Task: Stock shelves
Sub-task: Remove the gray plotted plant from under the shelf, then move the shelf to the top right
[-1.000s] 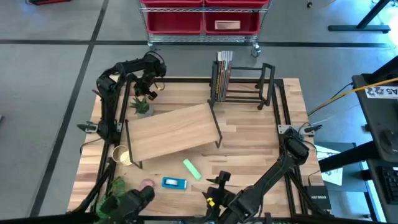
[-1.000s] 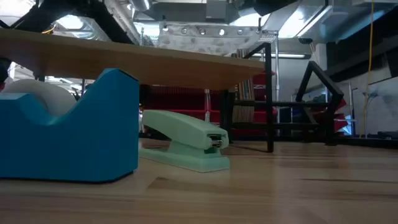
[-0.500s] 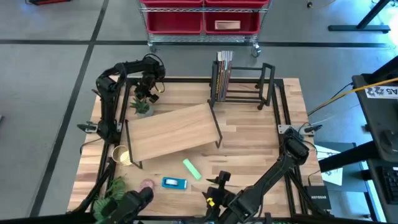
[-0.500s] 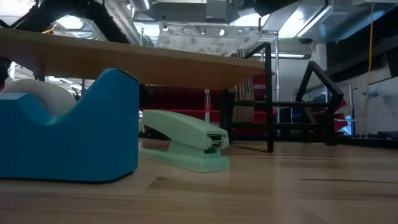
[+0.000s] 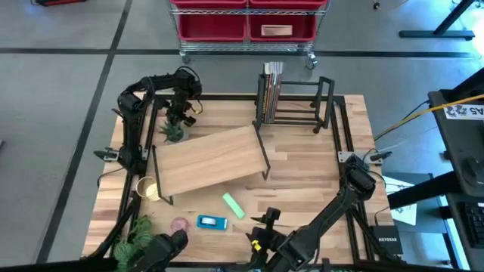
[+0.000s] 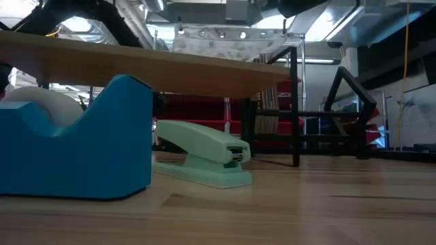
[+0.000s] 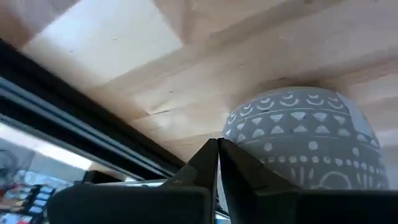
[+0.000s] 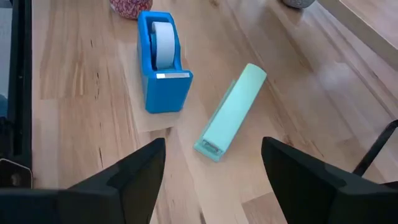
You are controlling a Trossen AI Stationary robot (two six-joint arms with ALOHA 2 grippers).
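On the wooden table [image 5: 302, 162], wood-topped shelf [image 5: 210, 160] beside book rack [image 5: 293, 100].

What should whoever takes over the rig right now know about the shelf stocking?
Left hand: shut, at the grey patterned pot on the table by the far left corner of the wood-topped shelf; it does not grip the plant.
Right hand: open, empty, hanging over the blue tape dispenser and green stapler on the table in front of the shelf.
Done: books stand in the book rack.
Left: the shelf top is bare; pot, dispenser and stapler not yet shelved.
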